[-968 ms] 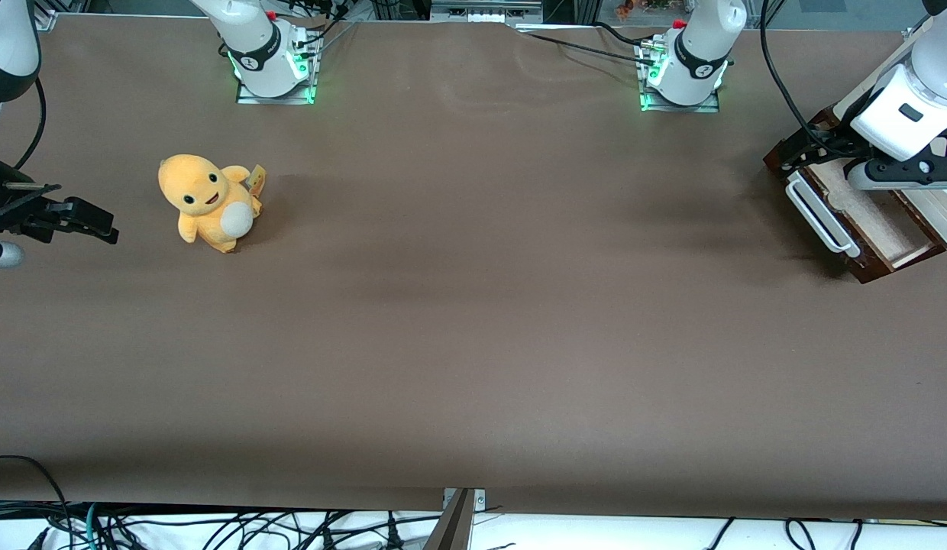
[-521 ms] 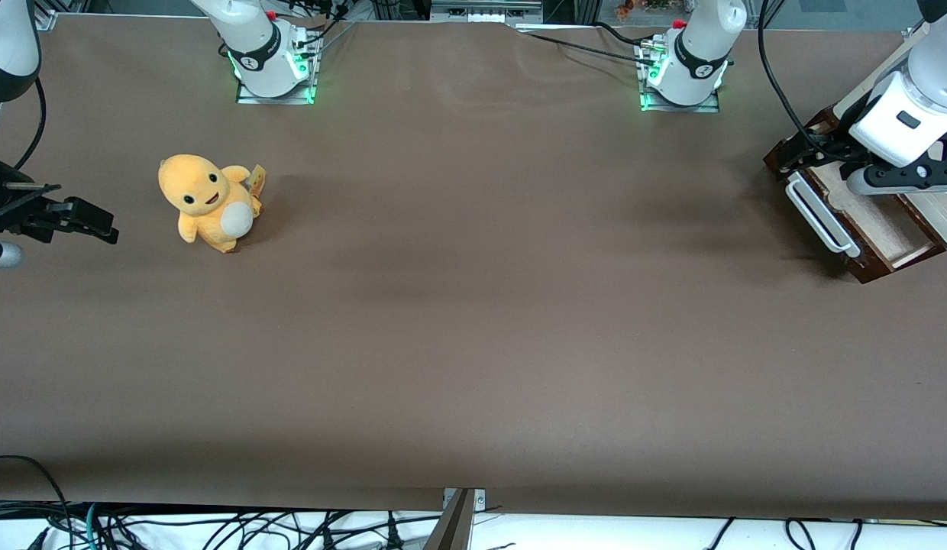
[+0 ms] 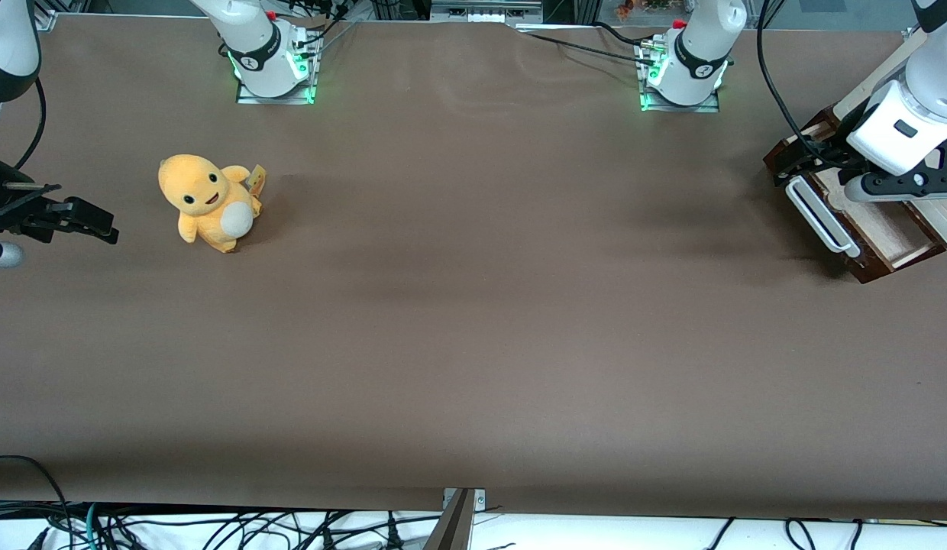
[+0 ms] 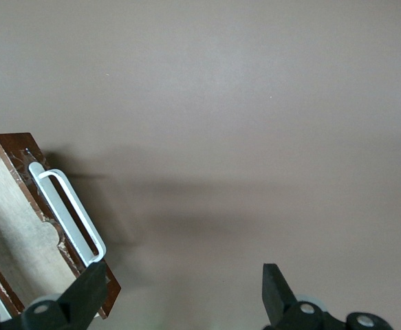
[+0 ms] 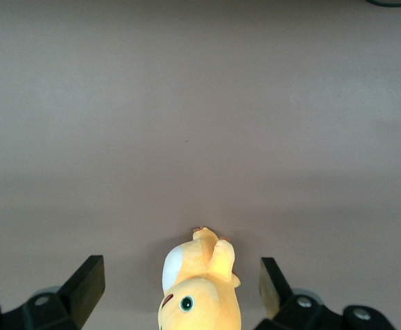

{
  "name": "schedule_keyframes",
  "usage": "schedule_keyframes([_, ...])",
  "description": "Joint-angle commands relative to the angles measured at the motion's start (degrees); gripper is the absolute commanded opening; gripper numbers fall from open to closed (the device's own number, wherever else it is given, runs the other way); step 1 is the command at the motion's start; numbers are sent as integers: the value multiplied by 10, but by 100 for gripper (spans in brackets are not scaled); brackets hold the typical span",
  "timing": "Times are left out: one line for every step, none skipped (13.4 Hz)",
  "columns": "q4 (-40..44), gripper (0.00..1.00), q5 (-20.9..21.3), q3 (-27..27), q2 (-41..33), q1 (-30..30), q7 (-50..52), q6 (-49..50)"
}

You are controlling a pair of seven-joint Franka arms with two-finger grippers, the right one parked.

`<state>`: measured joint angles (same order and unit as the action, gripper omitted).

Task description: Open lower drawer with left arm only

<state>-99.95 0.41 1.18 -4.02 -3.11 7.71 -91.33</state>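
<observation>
Jaws spread wide, your gripper [image 4: 179, 299] hovers above the pulled-out lower drawer [image 3: 863, 221], clear of its white bar handle [image 4: 69, 214].

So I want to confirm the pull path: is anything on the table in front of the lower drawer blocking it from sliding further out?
Nothing visible. The lower drawer faces bare table; the open tool hovers above its handle.

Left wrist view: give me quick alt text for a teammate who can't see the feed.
The dark brown lower drawer stands pulled open, showing its pale tan inside and white bar handle. The left arm's gripper hangs open above the bare brown table, one finger beside the drawer's front corner, holding nothing.
</observation>
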Motion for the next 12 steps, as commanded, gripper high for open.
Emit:
schedule_keyframes([20,100,-14,-3,9,-1,-3,11])
schedule_keyframes([20,100,-14,-3,9,-2,-3,11])
schedule_keyframes([20,100,-14,-2,9,-3,-3,11])
schedule_keyframes([20,100,-14,-2,9,-3,-4,11])
schedule_keyframes([20,100,-14,-2,9,-3,-5,11])
schedule_keyframes([20,100,-14,-2,9,-3,-10,11])
schedule_keyframes([20,100,-14,-2,9,-5,-12,11])
schedule_keyframes([20,100,-14,-2,9,-4,-13,11])
schedule_keyframes([20,100,-14,-2,10,-5,-18,11])
schedule_keyframes([21,100,-14,-2,12,-5,-19,11])
schedule_keyframes([20,100,-14,-2,12,-6,-19,11])
schedule_keyframes([20,100,-14,-2,12,-5,-20,11])
